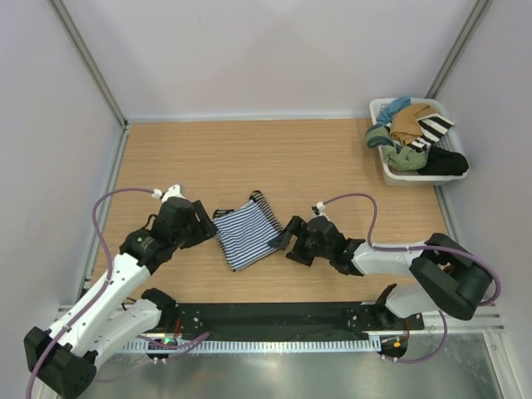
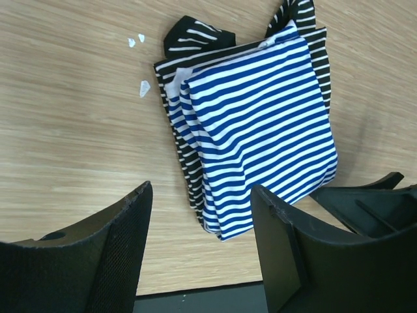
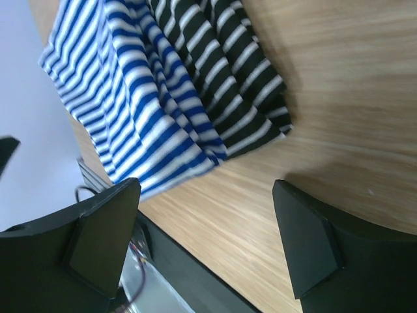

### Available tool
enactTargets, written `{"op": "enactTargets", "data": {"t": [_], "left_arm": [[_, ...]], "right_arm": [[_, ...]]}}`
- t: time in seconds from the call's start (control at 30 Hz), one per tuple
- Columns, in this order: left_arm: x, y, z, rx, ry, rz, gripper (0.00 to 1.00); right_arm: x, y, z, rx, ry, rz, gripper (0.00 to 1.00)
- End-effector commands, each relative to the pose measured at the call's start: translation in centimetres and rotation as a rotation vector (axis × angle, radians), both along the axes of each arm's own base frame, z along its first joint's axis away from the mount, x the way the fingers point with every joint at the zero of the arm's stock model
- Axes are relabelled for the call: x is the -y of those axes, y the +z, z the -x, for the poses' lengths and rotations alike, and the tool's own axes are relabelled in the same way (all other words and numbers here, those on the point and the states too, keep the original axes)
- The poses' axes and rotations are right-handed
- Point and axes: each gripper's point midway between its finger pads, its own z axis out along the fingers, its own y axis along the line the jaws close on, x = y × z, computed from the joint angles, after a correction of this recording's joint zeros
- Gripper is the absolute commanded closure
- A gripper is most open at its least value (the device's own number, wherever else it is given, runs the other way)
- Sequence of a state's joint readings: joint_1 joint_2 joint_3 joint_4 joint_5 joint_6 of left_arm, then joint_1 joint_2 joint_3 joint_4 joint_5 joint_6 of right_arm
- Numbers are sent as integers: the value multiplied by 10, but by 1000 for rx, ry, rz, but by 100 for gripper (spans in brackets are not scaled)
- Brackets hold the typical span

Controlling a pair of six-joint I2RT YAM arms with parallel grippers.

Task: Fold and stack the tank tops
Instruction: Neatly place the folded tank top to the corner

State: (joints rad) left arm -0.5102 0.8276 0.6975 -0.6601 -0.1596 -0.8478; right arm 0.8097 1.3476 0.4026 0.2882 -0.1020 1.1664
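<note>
The two folded tank tops lie stacked on the bench [image 1: 332,166], directly between the two claws. The left claw [image 1: 208,228] sits just beside the stack's one edge and the right claw [image 1: 281,236] just beside the opposite edge. In the left wrist view, the left claw [image 2: 202,261] is spread, its two dark fingers [image 2: 124,248] apart with nothing pinched. The blue-and-white tank top [image 2: 260,130] lies just ahead of the fingertips, and its nearest folded corner reaches towards the gap between them. The black-and-white tank top [image 2: 195,36] lies underneath the blue one. Its fine stripes show along the stack's edges, and its straps stick out at the end farthest from this claw. A few small white flecks [image 2: 140,88] lie on the wood, ahead of the claw and beside the stack. In the right wrist view, the right claw [image 3: 208,241] is spread wide and holds nothing, with bare wood showing between its fingers [image 3: 306,248]. Just ahead of it, the layered folded edges of the blue-and-white top [image 3: 111,85] and the black-and-white top [image 3: 221,72] lie side by side, both flat on the bench. A white basket [image 1: 376,106] heaped with other clothes stands well apart from the right claw, at the far corner of the bench.
</note>
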Motion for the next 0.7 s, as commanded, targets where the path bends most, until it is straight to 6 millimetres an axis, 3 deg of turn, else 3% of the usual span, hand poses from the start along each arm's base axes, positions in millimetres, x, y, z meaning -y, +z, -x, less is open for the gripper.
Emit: {"op": "enactTargets", "data": {"t": [0.0,0.1,0.13,0.17,0.2,0.23,0.33,0.37,0.4,0.43,0.47,0.53,0.57,0.63,0.67], "left_arm": [[-14,23,-4,69,19,-52,37],[-17,28,-1,75,14,-60,37],[-15,30,0,77,6,-54,37],[-15,31,0,81,7,-51,36],[-14,35,0,89,6,-42,36],[-14,39,0,97,3,-40,36],[-18,50,0,116,4,-53,36],[-22,55,0,127,14,-67,36],[-24,65,-1,146,19,-70,36],[-28,66,1,140,19,-91,36],[-33,76,0,161,36,-102,36],[-39,80,3,163,45,-125,32],[-40,84,4,175,50,-122,32],[-40,87,4,184,49,-117,32],[-39,88,4,187,44,-109,32]], "right_arm": [[-14,18,-38,64,-220,-110,11],[-36,12,-51,57,-211,-116,15],[-45,6,-52,45,-191,-111,21],[-61,15,-60,55,-175,-137,26],[-71,-3,-64,34,-163,-128,30],[-82,-6,-66,20,-142,-143,34],[-129,-15,-94,28,-89,-153,41],[-163,4,-109,57,-37,-176,41],[-180,8,-115,65,-10,-181,41],[-194,-13,-119,49,14,-150,37],[-223,13,-129,88,61,-175,32],[-243,12,-135,101,105,-160,20],[-251,29,-139,125,119,-172,17],[-245,38,-142,168,133,-143,11],[-232,49,-138,190,128,-125,10]]}}
